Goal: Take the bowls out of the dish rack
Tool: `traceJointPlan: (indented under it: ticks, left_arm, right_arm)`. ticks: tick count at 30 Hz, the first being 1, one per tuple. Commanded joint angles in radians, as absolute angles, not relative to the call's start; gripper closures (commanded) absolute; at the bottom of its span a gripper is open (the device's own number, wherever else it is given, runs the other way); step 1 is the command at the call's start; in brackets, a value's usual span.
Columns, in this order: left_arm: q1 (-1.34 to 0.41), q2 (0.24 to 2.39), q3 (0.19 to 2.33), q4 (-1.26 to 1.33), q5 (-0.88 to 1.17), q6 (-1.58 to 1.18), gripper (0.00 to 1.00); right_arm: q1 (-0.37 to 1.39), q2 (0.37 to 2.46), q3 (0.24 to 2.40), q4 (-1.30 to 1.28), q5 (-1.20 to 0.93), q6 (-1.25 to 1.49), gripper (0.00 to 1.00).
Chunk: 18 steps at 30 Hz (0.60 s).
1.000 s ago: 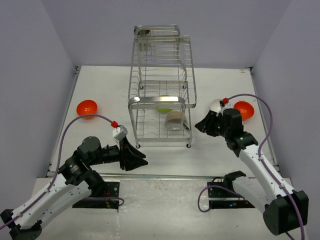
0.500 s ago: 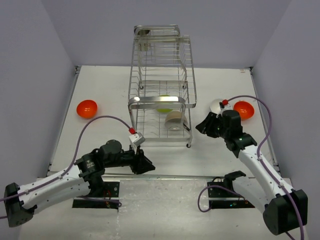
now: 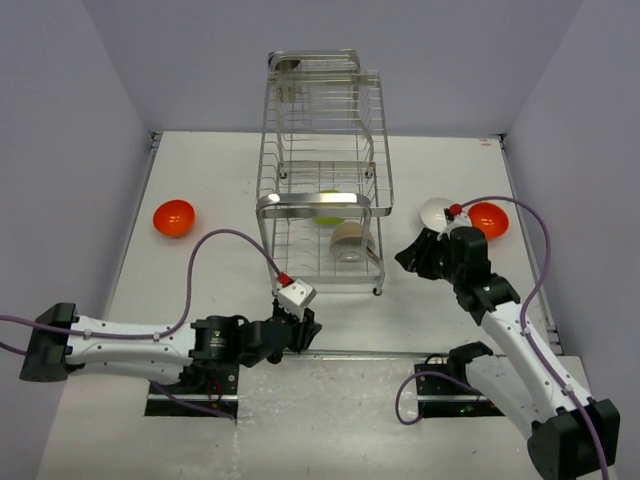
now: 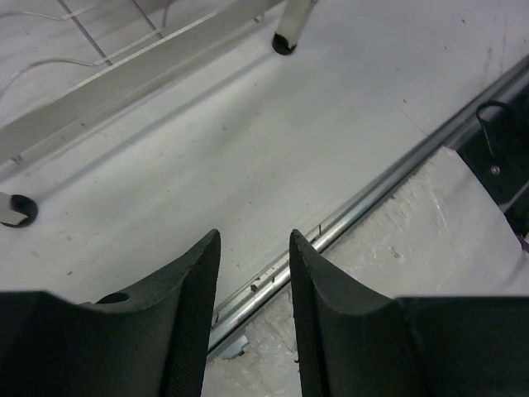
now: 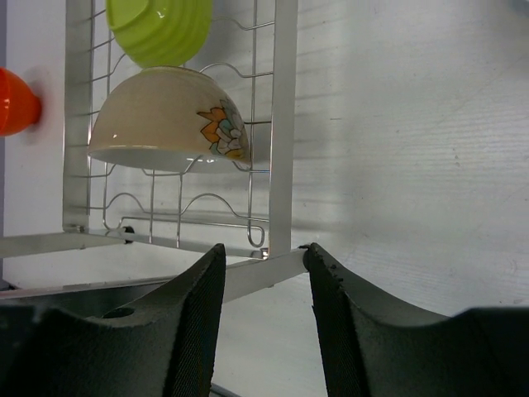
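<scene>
Bottom centre, the left jaws hang slightly spread and empty above the white desk's (image 3: pixel 200 170) near edge. Right of centre, the right jaws are spread, empty. The tall chrome wire dish rack (image 3: pixel 313 203), centre, holds a round beige bowl (image 3: pixel 349 240) and a lime-green bowl (image 3: pixel 328 217). An orange bowl (image 3: pixel 174 217) sits at left, a second orange bowl (image 3: pixel 488 219) beside a white bowl (image 3: pixel 436 211) at right.

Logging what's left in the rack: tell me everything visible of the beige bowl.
The beige bowl is small, round, glossy and ceramic-looking, with an orange-and-blue flower decal on its outside. It stands tilted on edge in the lower tier of the dish rack, propped by the wires, close beside the lime-green bowl; whether the two touch cannot be told.
</scene>
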State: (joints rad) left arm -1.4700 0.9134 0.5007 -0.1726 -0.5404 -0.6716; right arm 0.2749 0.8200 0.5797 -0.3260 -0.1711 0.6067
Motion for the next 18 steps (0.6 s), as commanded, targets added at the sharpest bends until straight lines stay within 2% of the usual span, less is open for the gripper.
traceJointPlan:
  ticks: [1,5,8,10,18]
  left_arm:
    - [-1.491,0.931,0.569,-0.126,-0.811,-0.684,0.6]
    - [-1.494,1.017,0.578,-0.028,-0.871,-0.62,0.6]
    - [-1.496,1.095,0.569,0.165,-0.81,-0.452,0.6]
    - [-1.511,1.165,0.586,0.204,-0.79,-0.352,0.6]
    - [-1.52,1.219,0.574,0.379,-0.902,-0.125,0.57]
  right_arm:
    - [0.278,0.784,0.571,-0.344,-0.146,0.581,0.54]
    - [0.278,0.776,0.561,-0.339,-0.15,0.586,0.53]
    - [0.278,0.778,0.558,-0.336,-0.15,0.586,0.53]
    - [0.278,0.776,0.555,-0.334,-0.15,0.586,0.53]
    - [0.278,0.739,0.526,-0.333,-0.132,0.574,0.53]
